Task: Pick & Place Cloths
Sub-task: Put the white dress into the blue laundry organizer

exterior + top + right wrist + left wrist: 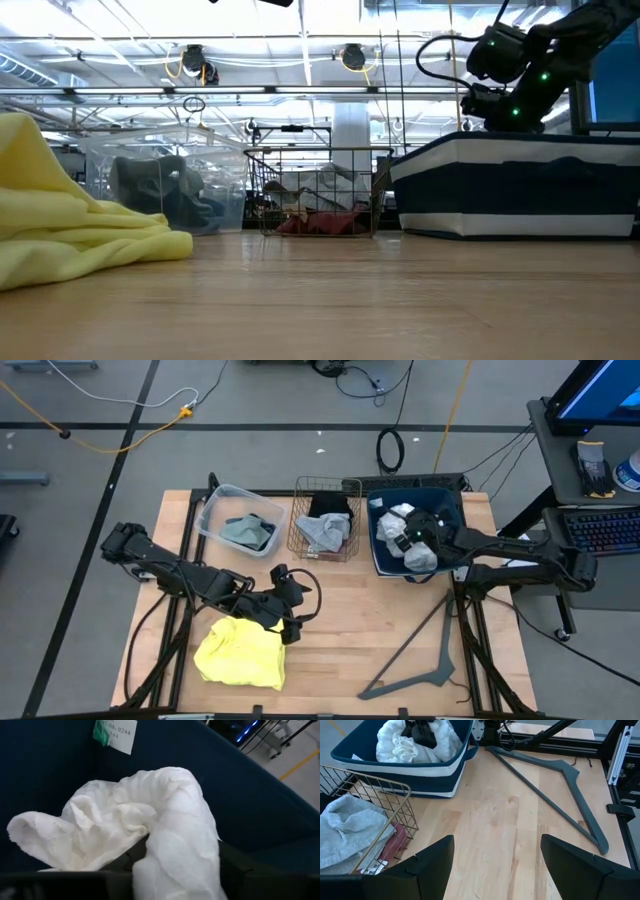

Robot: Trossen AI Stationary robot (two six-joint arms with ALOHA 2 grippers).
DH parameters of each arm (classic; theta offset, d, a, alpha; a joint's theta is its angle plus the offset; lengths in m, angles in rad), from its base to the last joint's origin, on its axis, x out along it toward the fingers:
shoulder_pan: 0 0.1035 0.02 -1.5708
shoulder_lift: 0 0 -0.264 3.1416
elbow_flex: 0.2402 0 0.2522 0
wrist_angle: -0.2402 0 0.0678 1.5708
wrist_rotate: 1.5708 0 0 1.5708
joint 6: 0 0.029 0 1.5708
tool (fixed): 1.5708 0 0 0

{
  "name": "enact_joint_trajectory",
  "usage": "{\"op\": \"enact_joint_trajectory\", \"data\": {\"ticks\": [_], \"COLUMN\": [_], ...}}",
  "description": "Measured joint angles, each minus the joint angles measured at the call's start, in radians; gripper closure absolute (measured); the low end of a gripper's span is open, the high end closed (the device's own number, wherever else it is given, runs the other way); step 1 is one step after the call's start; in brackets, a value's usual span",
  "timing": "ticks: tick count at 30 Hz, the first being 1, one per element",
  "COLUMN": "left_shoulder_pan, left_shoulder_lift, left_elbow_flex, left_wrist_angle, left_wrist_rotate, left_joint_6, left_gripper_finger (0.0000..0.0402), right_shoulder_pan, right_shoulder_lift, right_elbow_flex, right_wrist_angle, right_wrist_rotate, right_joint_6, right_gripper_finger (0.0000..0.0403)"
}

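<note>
A white cloth [170, 820] lies bunched in the navy bin [378, 565] at the table's far right. My right gripper [415, 540] reaches down into that bin, open, with the cloth between and over its fingers. A bright yellow cloth [240, 652] lies crumpled on the table near the front left. Just beyond it my left gripper [495, 865] hovers open above bare wood, with nothing between its fingers. My right gripper has a thick fold of the white cloth [175, 855] lying between its parted fingers [245, 870], coming at it slanting down from the table's right. The cloth rests bunched on the bin's floor. Whether the fingers press it, I cannot tell.
A wire basket [325, 520] at the far middle holds grey, black and maroon cloths. A clear plastic tub [222, 510] to its left holds a blue-grey cloth [250, 532]. A thin grey hanger [420, 650] lies flat at the front right. Bare wood lies between hanger and yellow cloth.
</note>
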Motion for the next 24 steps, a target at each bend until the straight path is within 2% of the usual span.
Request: {"op": "enact_joint_trajectory", "data": {"ticks": [7,13,17,24], "left_shoulder_pan": [0.0,0.0,0.0,0.0], "left_shoulder_lift": [0.0,0.0,0.0,0.0], "left_elbow_flex": [0.0,0.0,0.0,0.0], "left_wrist_angle": [-0.005,-0.047,-0.129,-0.302], "left_wrist_rotate": [0.082,0.17,0.183,0.183], "left_joint_6": [-0.006,0.008,-0.012,-0.132], "left_gripper_finger": [0.0103,0.0103,0.0103,0.0103], "right_shoulder_pan": [-0.008,-0.008,-0.008,-0.006], "right_shoulder_lift": [-0.009,-0.033,-0.051,-0.11], "right_elbow_flex": [0.004,0.046,0.066,0.068], "right_wrist_angle": [0.012,0.013,0.012,0.013], "right_wrist_rotate": [-0.032,-0.18,-0.26,-0.26], "right_joint_6": [0.0,0.0,0.0,-0.006], "right_gripper_finger": [0.0176,0.0124,0.0104,0.0102]}}
